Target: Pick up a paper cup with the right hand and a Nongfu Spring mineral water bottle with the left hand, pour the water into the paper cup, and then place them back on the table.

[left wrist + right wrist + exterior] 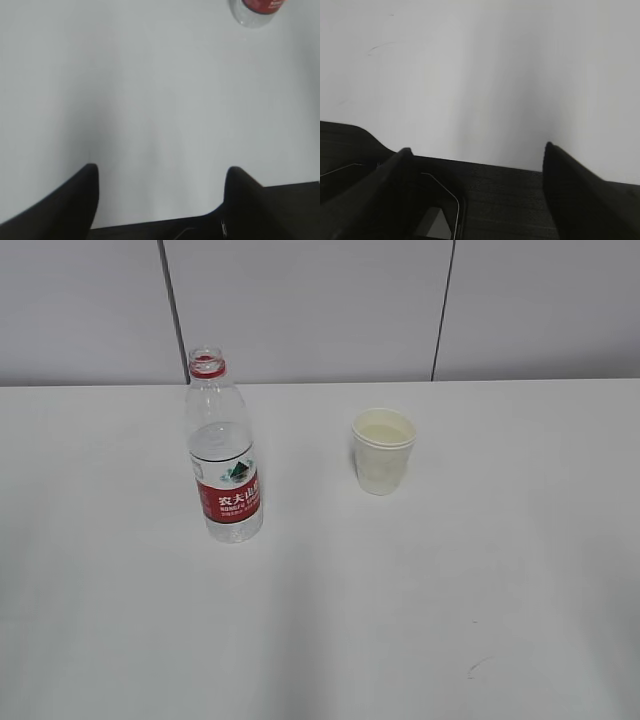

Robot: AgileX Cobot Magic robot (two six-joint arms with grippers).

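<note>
The Nongfu Spring bottle (224,455) stands upright and uncapped on the white table (450,590), left of centre, with clear water (220,445) in it. Its base shows at the top right of the left wrist view (256,10). The paper cup (382,451) stands upright to the bottle's right, with liquid inside. Neither arm shows in the exterior view. My left gripper (161,172) is open and empty over bare table, far short of the bottle. My right gripper (476,150) is open and empty over the table edge; the cup is out of its view.
A grey panelled wall (320,310) rises behind the table's far edge. Small dark scuff marks (478,668) lie near the front right of the table, and one shows in the right wrist view (380,47). A dark surface (505,200) lies below the table edge.
</note>
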